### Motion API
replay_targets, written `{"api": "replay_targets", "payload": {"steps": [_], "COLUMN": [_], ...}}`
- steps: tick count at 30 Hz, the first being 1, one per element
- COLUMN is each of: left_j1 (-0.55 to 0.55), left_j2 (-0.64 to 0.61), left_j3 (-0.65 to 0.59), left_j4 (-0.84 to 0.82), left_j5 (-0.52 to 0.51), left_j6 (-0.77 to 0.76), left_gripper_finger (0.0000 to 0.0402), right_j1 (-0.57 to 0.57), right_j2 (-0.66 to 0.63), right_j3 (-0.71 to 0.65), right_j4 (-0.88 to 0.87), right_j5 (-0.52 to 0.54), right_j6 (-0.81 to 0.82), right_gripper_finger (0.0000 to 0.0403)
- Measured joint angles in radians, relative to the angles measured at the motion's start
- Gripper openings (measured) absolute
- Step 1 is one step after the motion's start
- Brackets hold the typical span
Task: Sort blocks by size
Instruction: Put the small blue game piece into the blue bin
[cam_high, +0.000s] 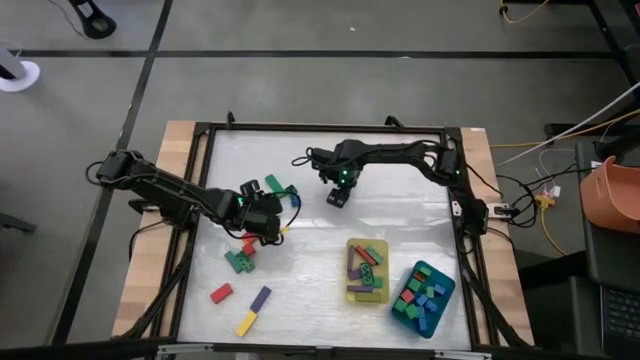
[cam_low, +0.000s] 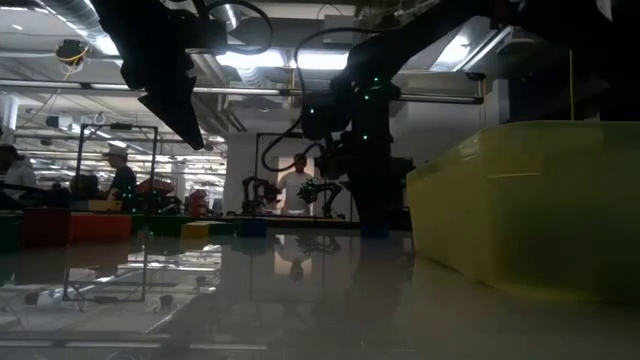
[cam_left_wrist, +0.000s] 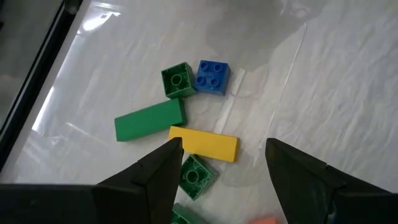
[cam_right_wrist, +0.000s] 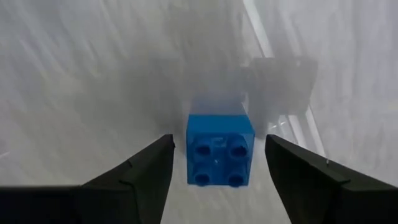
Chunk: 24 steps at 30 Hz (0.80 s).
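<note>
From above, my left claw (cam_high: 262, 222) covers part of the loose heap of blocks (cam_high: 245, 255) on the table's (cam_high: 320, 300) left half, so I cannot count what lies under it; my right claw (cam_high: 337, 196) hangs over the middle, hiding whatever sits below. More blocks fill the yellow tray (cam_high: 350, 292) and the teal tray (cam_high: 446, 296), with a red, a purple and a yellow one near the front edge. At table height almost everything is dark silhouette: the yellow tray's wall bulks at the right, low blocks line the left, and people beyond are too dim to make out. Past my left fingers (cam_left_wrist: 155, 180), spread wide and empty, I see a green cube, a blue four-stud cube (cam_left_wrist: 212, 76), a long green brick, a yellow brick (cam_left_wrist: 204, 144) and another green cube half hidden. Past my right fingers (cam_right_wrist: 137, 180), apart and gripping nothing, a blue block (cam_right_wrist: 219, 149) with four studs stands alone between them, untouched. No writing is readable anywhere.
</note>
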Motion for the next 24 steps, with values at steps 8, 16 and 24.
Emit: {"api": "replay_targets", "payload": {"steps": [8,16,24], "left_j1": [0.000,0.000,0.000], "left_j2": [0.000,0.000,0.000], "left_j3": [0.000,0.000,0.000], "left_j4": [0.003,0.008,0.009], "left_j5": [0.000,0.000,0.000], "left_j6": [-0.006,-0.035,-0.041], "left_gripper_finger": [0.0219,0.0219,0.0219], "right_j1": [0.000,0.000,0.000], "right_j2": [0.001,-0.001,-0.002], "right_j3": [0.013,0.016,0.015], "right_j4": [-0.069,-0.152,-0.148], "right_j5": [-0.007,-0.007,-0.008], "right_j6": [-0.023,-0.050,-0.051], "right_gripper_finger": [0.0167,0.0111,0.0190]}}
